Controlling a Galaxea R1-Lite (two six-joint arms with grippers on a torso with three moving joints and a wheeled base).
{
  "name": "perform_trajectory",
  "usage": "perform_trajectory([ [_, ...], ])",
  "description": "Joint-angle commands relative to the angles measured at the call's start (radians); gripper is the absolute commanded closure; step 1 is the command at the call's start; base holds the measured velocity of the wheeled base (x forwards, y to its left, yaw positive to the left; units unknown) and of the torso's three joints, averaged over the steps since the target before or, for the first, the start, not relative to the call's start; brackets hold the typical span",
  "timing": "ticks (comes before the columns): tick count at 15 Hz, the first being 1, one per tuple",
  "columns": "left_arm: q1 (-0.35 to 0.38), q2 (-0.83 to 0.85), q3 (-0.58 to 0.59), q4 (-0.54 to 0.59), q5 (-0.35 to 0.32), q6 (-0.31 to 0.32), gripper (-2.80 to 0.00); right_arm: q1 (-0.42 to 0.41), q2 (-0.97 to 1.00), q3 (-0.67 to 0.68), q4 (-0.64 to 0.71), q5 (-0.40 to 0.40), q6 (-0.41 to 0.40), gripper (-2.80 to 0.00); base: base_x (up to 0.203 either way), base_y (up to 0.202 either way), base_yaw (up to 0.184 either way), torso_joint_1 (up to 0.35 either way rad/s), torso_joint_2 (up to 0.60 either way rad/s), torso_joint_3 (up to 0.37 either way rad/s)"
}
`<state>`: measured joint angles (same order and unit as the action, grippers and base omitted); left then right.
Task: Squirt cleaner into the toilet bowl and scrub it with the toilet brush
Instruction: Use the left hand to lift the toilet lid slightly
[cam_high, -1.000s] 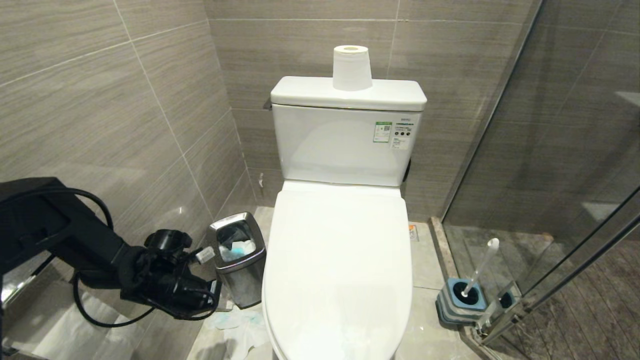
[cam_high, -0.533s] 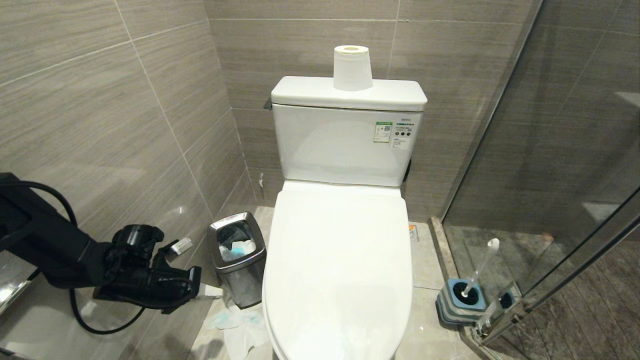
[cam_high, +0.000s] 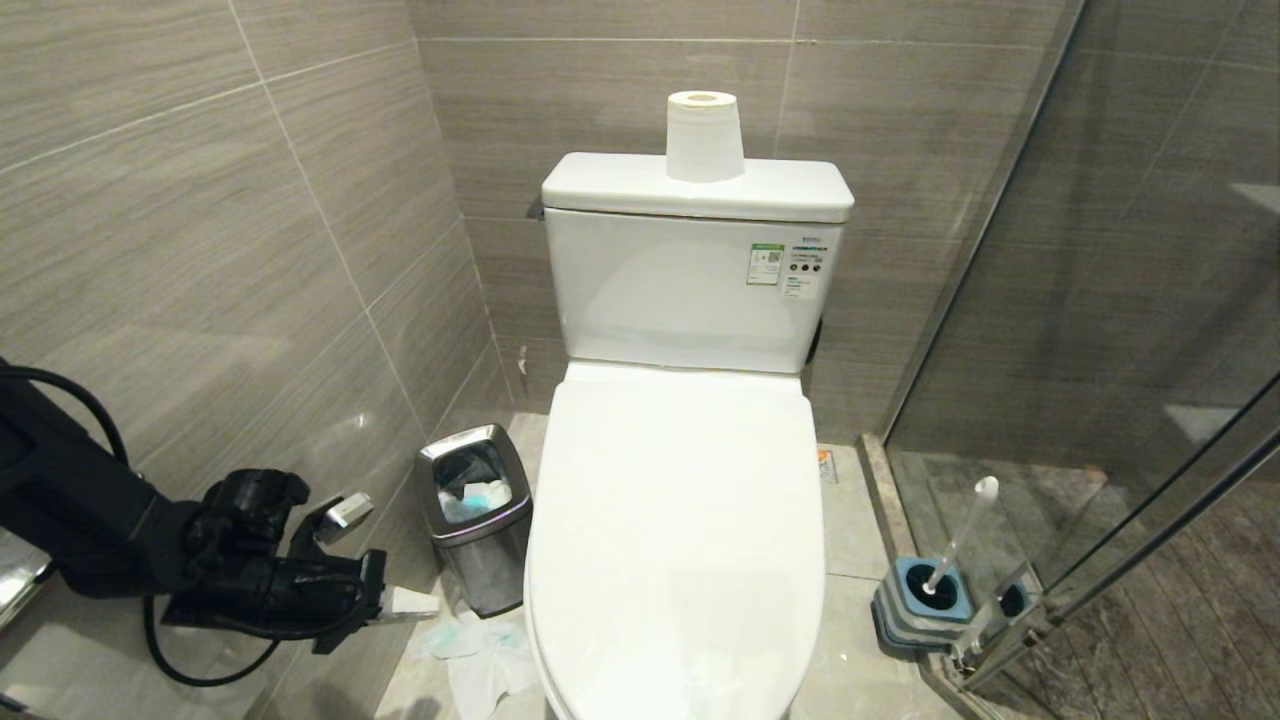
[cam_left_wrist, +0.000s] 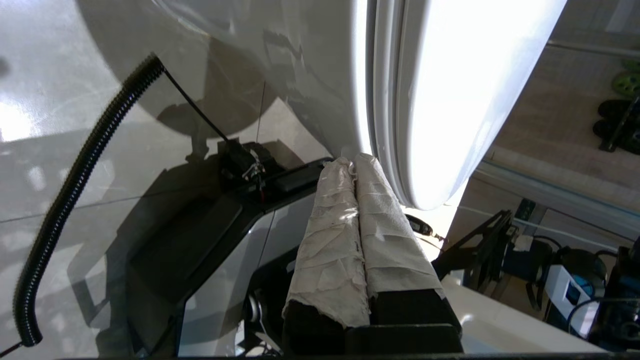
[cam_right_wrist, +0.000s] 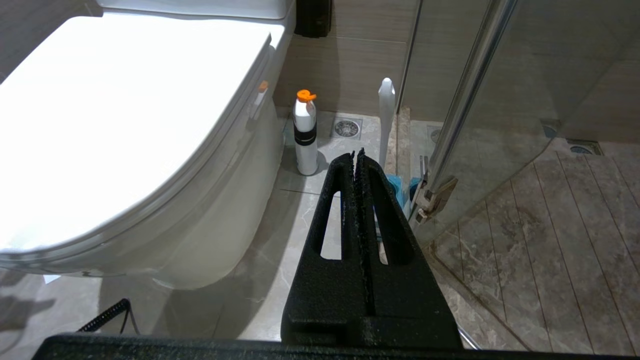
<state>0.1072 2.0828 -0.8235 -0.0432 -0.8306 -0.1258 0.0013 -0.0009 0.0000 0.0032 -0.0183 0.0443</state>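
Observation:
The white toilet has its lid (cam_high: 680, 520) down, so the inside of the toilet bowl is hidden; only its outer wall (cam_right_wrist: 215, 225) shows. The toilet brush (cam_high: 958, 540) stands in its blue-topped holder (cam_high: 925, 600) on the floor to the right, against the glass. A cleaner bottle is in view. My left gripper (cam_high: 400, 603) hangs low at the toilet's left, in front of the bin. Its paper-wrapped fingers (cam_left_wrist: 380, 215) are pressed together with nothing between them. My right gripper (cam_right_wrist: 356, 154) is shut and empty, pointing at the floor between the toilet and the brush handle (cam_right_wrist: 386, 115).
A steel bin (cam_high: 475, 515) with tissue inside stands left of the toilet, with crumpled paper (cam_high: 480, 650) on the floor before it. A white bottle with an orange cap (cam_right_wrist: 305, 132) stands by the toilet's right side. A paper roll (cam_high: 704, 135) tops the tank. The glass shower wall (cam_high: 1100, 300) closes off the right.
My left arm has risen and drawn back toward the left, away from the bin, and its wrist has turned. The toilet, the brush and the right gripper are unchanged.

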Motion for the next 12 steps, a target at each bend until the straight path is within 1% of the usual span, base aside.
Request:
perform_trajectory([
  [1,-0.002,-0.01,0.007,0.034,-0.007,0.025,0.0,0.0,0.001,0.002,0.0,0.0,0.0,0.0,0.0,0.0,0.0,0.0,0.0,0.0],
  [2,-0.001,-0.011,0.007,0.05,-0.018,0.046,0.0,0.0,0.001,0.002,0.0,0.0,0.0,0.0,0.0,0.0,0.0,0.0,0.0,0.0],
  [4,-0.001,-0.012,0.009,0.084,-0.079,0.06,0.0,0.0,0.001,0.002,0.0,0.0,0.0,0.0,0.0,0.0,0.0,0.0,0.0,0.0],
  [8,-0.027,-0.007,0.009,0.102,-0.082,0.066,0.0,0.0,0.001,0.002,0.0,0.0,0.0,0.0,0.0,0.0,0.0,0.0,0.0,0.0],
  [12,-0.032,-0.015,0.009,0.161,-0.085,0.061,0.0,0.0,0.001,0.002,0.0,0.0,0.0,0.0,0.0,0.0,0.0,0.0,0.0,0.0],
])
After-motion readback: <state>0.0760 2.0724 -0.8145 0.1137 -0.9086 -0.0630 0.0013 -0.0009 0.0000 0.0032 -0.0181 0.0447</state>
